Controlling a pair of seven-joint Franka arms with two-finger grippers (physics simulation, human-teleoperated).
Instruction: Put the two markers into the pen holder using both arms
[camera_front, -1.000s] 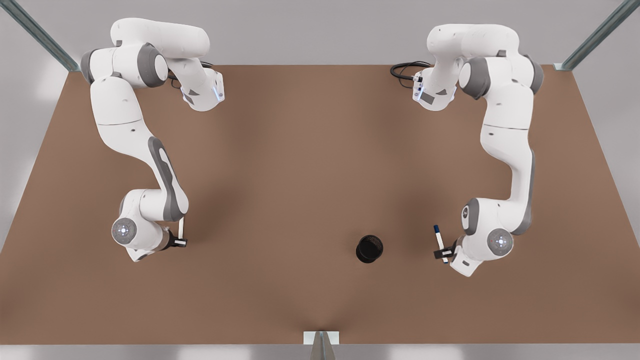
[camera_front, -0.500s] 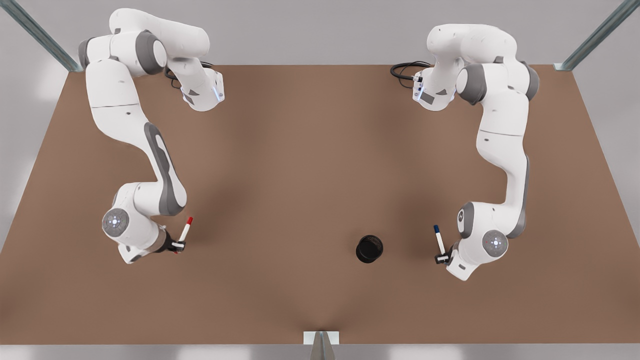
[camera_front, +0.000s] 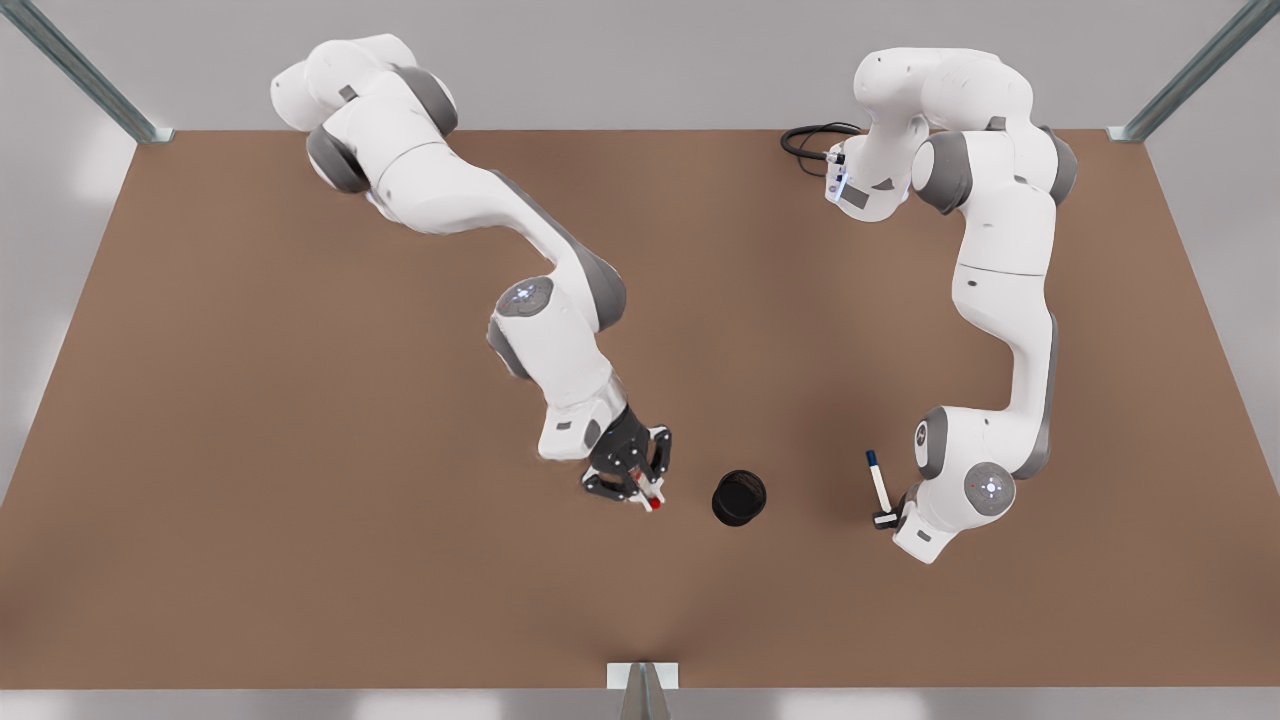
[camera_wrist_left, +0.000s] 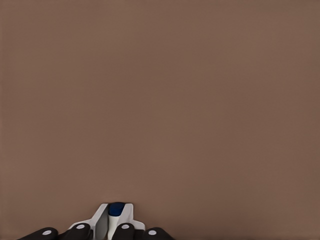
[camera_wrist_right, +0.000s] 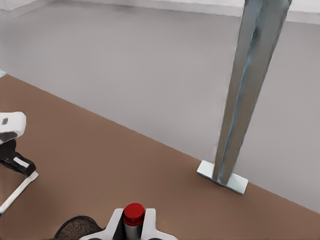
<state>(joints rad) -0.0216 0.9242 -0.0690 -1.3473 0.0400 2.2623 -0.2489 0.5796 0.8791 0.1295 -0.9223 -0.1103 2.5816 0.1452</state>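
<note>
Brown table. Right gripper grips red marker, holder just beside it. Left gripper clamps blue marker, waiting. Risk: tilted marker clips holder rim.

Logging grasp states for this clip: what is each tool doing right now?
Left tool: shut on the blue-capped marker.
Right tool: shut on the red-capped marker, beside the pen holder.

On the tabletop the pen holder stands between the two grippers. The right gripper, at its nine o'clock and just beside it, holds one marker. The left gripper, at its three o'clock and farther off, holds the other marker.
</note>
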